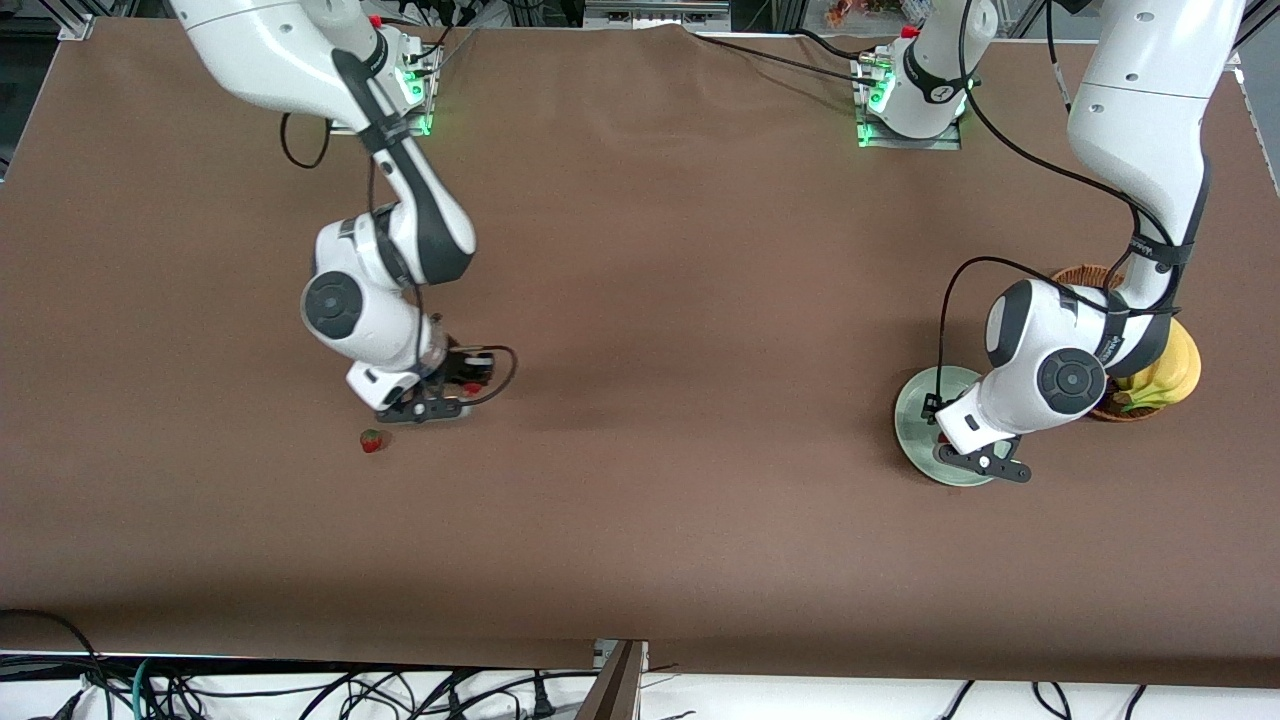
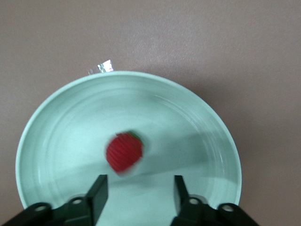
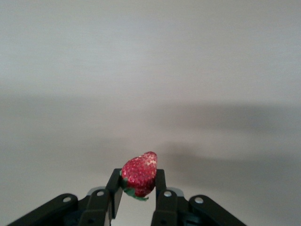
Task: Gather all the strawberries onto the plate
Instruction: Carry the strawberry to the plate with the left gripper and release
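You are looking at a wide tabletop (image 1: 660, 300) covered in brown cloth (image 1: 640, 520) with soft wrinkles, its nearer edge dropping to a white floor strip (image 1: 300, 690) strewn with black cables (image 1: 250, 690), while metal framing (image 1: 650, 12) lines the top edge.

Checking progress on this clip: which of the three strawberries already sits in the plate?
The small red strawberry under the open left tool, on the pale mint-green plate; the others aren't.
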`<state>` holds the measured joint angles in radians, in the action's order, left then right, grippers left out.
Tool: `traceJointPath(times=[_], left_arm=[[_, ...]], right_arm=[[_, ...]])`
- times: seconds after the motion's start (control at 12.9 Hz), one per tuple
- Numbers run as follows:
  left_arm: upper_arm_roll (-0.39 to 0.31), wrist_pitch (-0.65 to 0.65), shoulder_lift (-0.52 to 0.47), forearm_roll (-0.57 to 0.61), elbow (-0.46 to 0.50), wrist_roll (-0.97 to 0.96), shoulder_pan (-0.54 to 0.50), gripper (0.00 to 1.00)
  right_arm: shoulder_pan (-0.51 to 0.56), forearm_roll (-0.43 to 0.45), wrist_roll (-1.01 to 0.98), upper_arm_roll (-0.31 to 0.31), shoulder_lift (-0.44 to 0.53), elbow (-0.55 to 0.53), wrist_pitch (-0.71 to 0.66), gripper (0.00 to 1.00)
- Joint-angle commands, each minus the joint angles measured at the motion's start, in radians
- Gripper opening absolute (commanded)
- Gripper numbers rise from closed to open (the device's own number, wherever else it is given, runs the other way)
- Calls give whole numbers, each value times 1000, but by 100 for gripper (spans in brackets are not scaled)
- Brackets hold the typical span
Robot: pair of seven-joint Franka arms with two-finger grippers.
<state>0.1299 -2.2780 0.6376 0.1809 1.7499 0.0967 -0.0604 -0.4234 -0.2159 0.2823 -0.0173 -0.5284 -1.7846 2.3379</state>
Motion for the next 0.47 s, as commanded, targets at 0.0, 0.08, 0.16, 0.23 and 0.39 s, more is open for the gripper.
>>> traceJointPath(times=[0.0,0.08,0.16,0.23,0.39], left_arm=[[13,14,-18,23,-16,15,-13,100],[13,23,-30,19,-20,11,-15,100],[16,59,-50,6,-39,5,-13,100],[20,137,-52,5,-88,5,-12,100],[39,306,-55,3,-188,0,-6,100]], right_arm=[[-130,1,235,4,-62,118,-23,28],[-184,1,349,4,-108,176,-20,28],[-248,4,470,7,-167,259,-19,28],[-300,6,576,13,-230,348,-17,28],[-350,26,702,13,-304,441,-3,28]])
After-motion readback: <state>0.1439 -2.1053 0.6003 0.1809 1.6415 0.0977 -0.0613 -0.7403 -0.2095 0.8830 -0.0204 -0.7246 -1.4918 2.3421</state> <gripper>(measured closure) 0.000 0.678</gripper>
